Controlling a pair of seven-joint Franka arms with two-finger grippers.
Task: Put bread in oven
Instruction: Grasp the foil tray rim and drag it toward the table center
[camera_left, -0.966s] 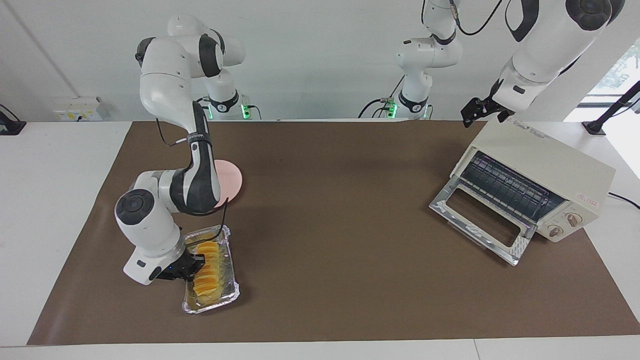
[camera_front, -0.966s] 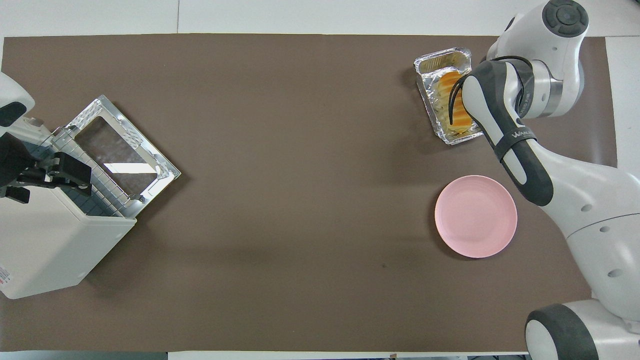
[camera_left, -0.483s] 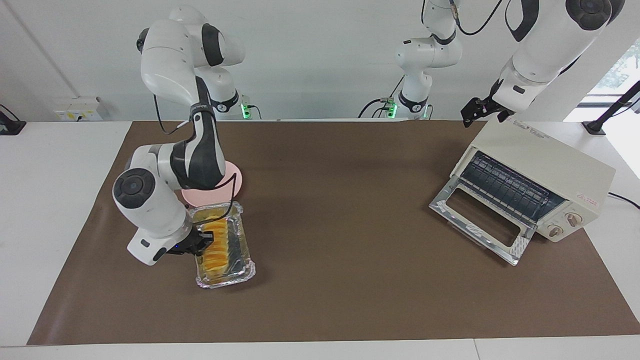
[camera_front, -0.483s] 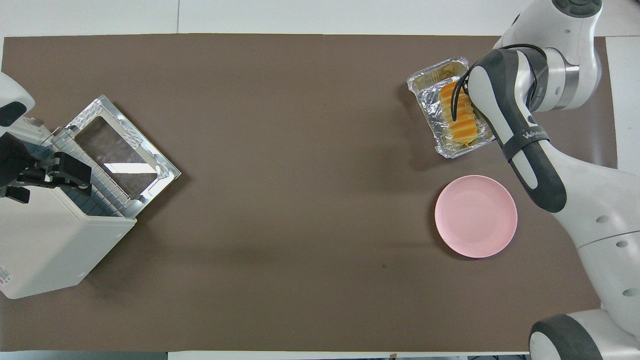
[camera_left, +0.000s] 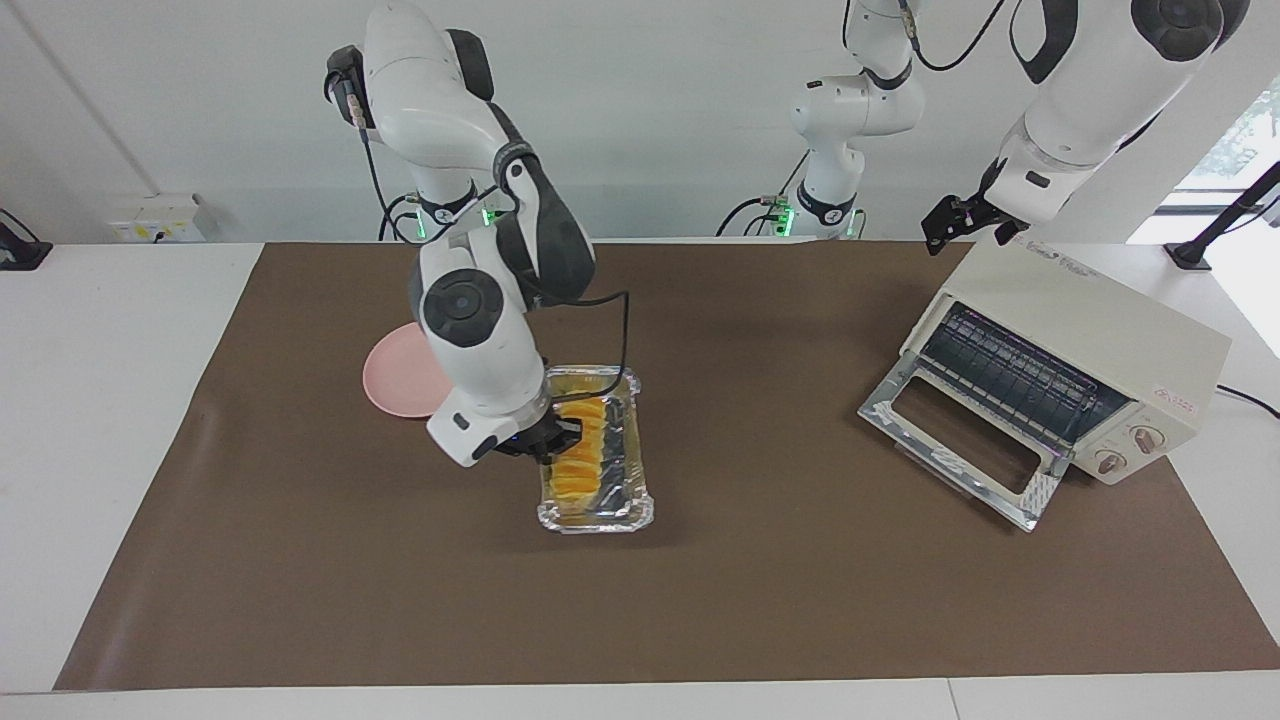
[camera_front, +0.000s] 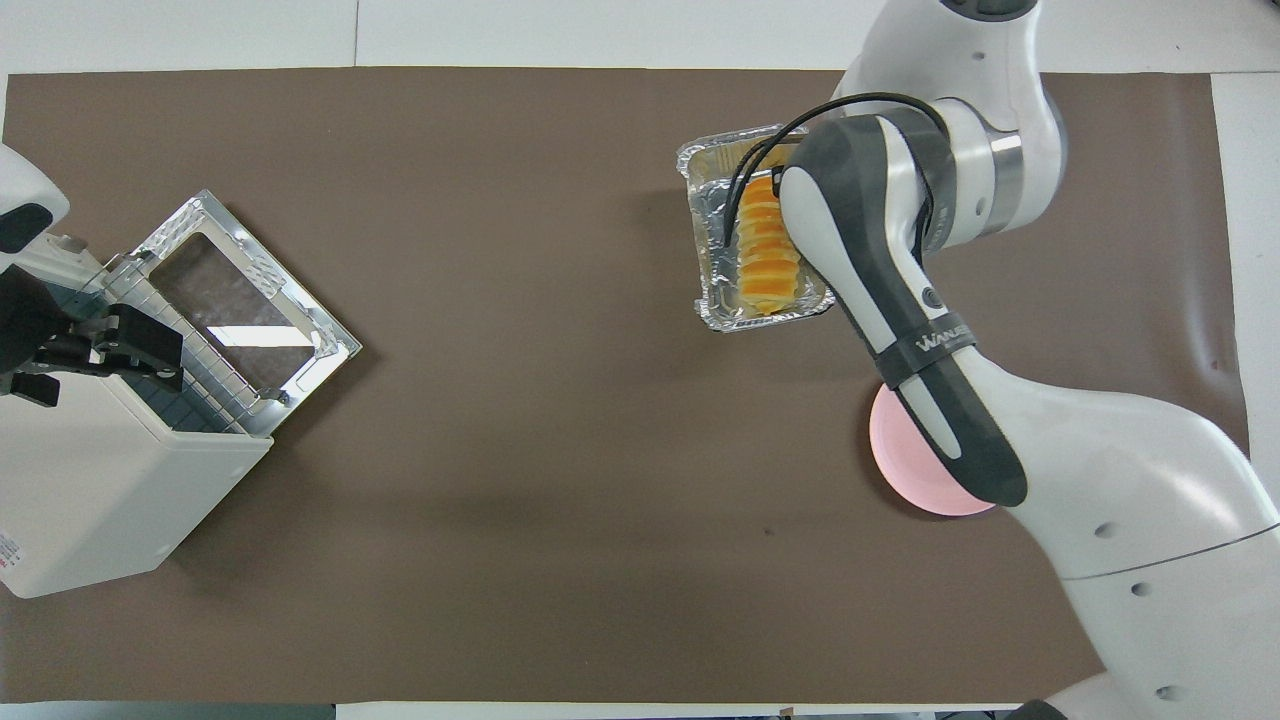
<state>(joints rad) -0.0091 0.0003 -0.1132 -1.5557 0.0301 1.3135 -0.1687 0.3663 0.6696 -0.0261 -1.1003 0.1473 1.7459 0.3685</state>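
The right gripper is pinching shut on the long side rim of the foil tray, its fingertips meeting on the thin foil, and it is holding the tray roughly level over the middle of the brown mat, toward the right arm's end. A shadow is showing under the tray's edge, so the tray is looking slightly raised, though I cannot tell this for sure. The bread is lying lengthwise inside the tray, just beside the gripper's fingers, with its ridged yellow-orange segments facing up. In the overhead view the arm's forearm is covering the gripper itself, leaving the bread and the tray's rim showing beside it. In the facing view, the pink plate is resting on the mat at about ten o'clock from the tray, partly hidden by the right arm. The oven is sitting well apart at about three o'clock from the tray, at the left arm's end of the table. Its glass door is lying dropped open toward seven o'clock, baring the wire rack. The left gripper is waiting over the oven's top, at the edge by the open door, with its pincer standing wide and holding nothing.
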